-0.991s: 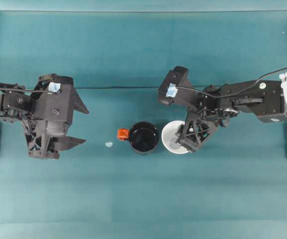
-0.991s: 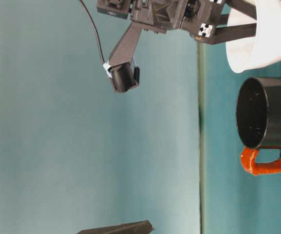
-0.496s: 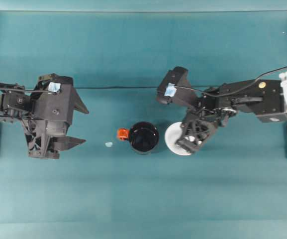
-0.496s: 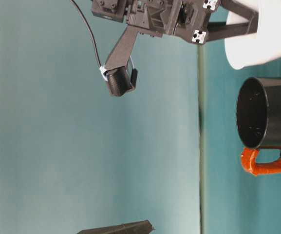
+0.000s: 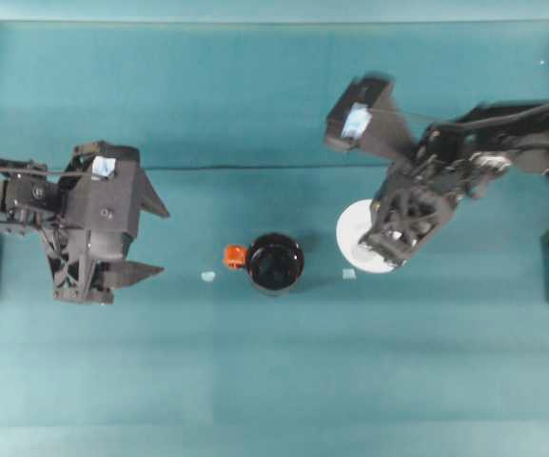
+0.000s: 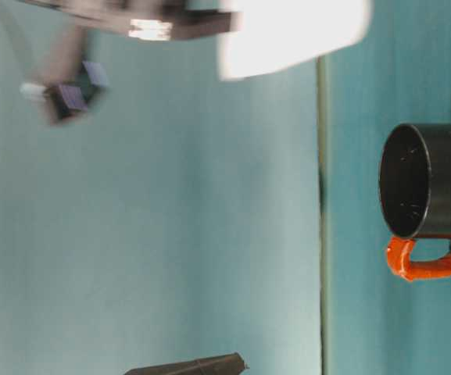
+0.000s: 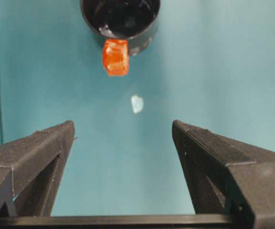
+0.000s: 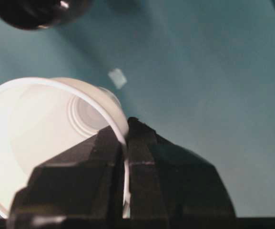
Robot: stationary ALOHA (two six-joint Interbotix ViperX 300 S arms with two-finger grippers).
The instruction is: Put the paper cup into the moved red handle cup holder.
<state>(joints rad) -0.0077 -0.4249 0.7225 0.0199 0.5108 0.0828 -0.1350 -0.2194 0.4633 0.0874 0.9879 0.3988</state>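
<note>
1. We have the cup (image 8: pixel 46 138) pinched by its rim in the right gripper (image 8: pixel 125 157): one finger sits inside the wall, the other outside, and they are clenched on the paper edge. The cup hangs off those jaws, clear of the table (image 5: pixel 274 381), as the blurred white shape in the table-level view (image 6: pixel 291 35) suggests.

2. We judge the step in hand to be the carry: the cup is grasped and raised but not yet over the holder (image 5: pixel 275 263).

3. Seen from the right jaws, the holder lies off beyond the cup's far rim, well apart from it. In the overhead view the cup (image 5: pixel 358 233) sits beside the holder with a gap between them.

4. The next move, as we judge it, calls for bringing the cup's base above the holder's mouth, levelling it, then lowering it straight in before letting go.

5. The cup is empty; we see only its ridged white bottom. The holder also looks empty, with a dark glossy interior.

6. The left gripper (image 7: pixel 123 143) stands released, jaws wide and holding nothing. Straight ahead of its jaws lies the holder (image 7: pixel 120 16) with its red handle (image 7: pixel 115 57) pointing back at them, and a small pale scrap (image 7: pixel 137 103) between.
</note>
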